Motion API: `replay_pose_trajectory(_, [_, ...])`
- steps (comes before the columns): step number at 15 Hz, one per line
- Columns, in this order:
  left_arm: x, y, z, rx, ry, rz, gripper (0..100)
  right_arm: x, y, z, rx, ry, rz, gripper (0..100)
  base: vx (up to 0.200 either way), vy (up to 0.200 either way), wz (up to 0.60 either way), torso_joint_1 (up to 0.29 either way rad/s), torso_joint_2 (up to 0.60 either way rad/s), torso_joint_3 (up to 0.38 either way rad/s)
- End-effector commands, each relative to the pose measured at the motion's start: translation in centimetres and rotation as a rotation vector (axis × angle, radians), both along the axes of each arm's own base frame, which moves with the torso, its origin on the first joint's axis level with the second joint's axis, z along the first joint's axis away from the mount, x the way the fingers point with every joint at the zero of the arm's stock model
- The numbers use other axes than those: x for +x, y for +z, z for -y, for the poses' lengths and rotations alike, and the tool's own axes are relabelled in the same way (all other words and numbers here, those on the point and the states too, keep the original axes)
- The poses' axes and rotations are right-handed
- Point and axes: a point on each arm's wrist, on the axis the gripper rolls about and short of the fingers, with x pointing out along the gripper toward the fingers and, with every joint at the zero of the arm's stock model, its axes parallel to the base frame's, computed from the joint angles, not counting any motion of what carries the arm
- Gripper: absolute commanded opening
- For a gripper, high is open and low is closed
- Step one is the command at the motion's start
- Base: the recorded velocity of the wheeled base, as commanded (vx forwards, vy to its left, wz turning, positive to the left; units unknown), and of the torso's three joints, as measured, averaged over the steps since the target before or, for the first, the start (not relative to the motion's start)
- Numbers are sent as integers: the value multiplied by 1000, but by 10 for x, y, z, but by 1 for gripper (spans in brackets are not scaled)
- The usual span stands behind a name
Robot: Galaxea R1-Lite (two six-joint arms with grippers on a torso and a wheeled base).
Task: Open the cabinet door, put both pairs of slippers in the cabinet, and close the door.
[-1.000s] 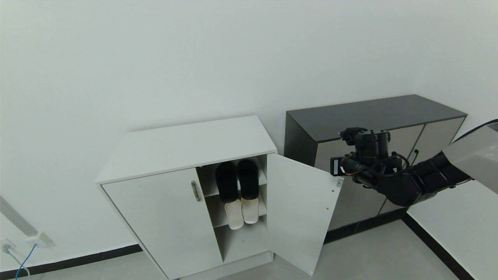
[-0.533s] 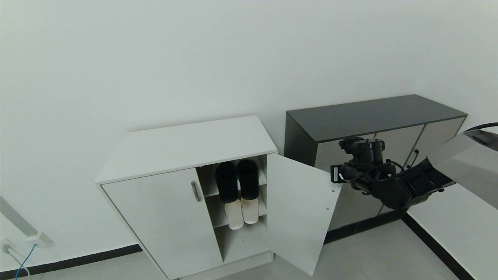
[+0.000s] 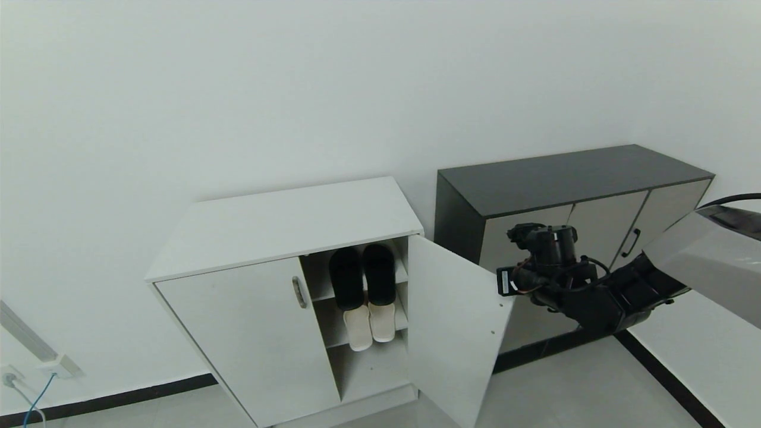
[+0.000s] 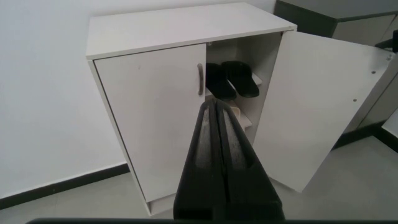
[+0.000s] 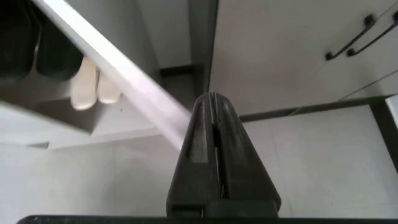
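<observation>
The white cabinet [image 3: 285,223] stands against the wall with its left door [image 3: 250,333] closed and its right door [image 3: 455,321] swung open. Inside, a black pair of slippers [image 3: 362,276] lies on the upper shelf and a cream pair [image 3: 370,324] on the shelf below. My right gripper [image 3: 504,280] is shut and sits against the outer face of the open door near its free upper edge; its tip [image 5: 212,98] meets the door edge [image 5: 118,68]. My left gripper [image 4: 213,104] is shut on nothing, held in front of the cabinet [image 4: 180,31].
A dark cabinet [image 3: 571,172] with grey doors stands right of the white one, just behind my right arm. A white wall is at the right edge. A wall socket with a blue cable [image 3: 12,377] is at the lower left.
My right arm has moved left and down along the door's outer side. The open door has swung a little toward the cabinet.
</observation>
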Motion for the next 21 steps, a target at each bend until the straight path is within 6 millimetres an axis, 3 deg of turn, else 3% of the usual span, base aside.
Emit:
replay_pose_trajectory(1, [0, 0, 0, 0, 0, -1, 0, -12, 4, -7, 0, 26, 0, 0, 0, 0, 0, 0, 0, 0])
replay_pose_trajectory(5, [0, 0, 0, 0, 0, 0, 0, -49, 0, -29, 6, 114, 5, 0, 0, 0, 0, 0, 0, 0])
replay_pose_trajectory(10, [0, 0, 0, 0, 0, -1, 0, -99, 10, -67, 24, 266, 2, 0, 0, 0, 0, 0, 0, 0])
replay_pose_trajectory(14, [0, 0, 0, 0, 0, 0, 0, -129, 22, -93, 148, 377, -30, 0, 0, 0, 0, 0, 0, 0])
replay_pose_trajectory(17, [0, 0, 0, 0, 0, 0, 0, -138, 40, -85, 242, 452, -50, 0, 0, 0, 0, 0, 0, 0])
replay_pose_trajectory(21, [0, 0, 0, 0, 0, -1, 0, -132, 35, -69, 147, 440, -30, 0, 0, 0, 0, 0, 0, 0])
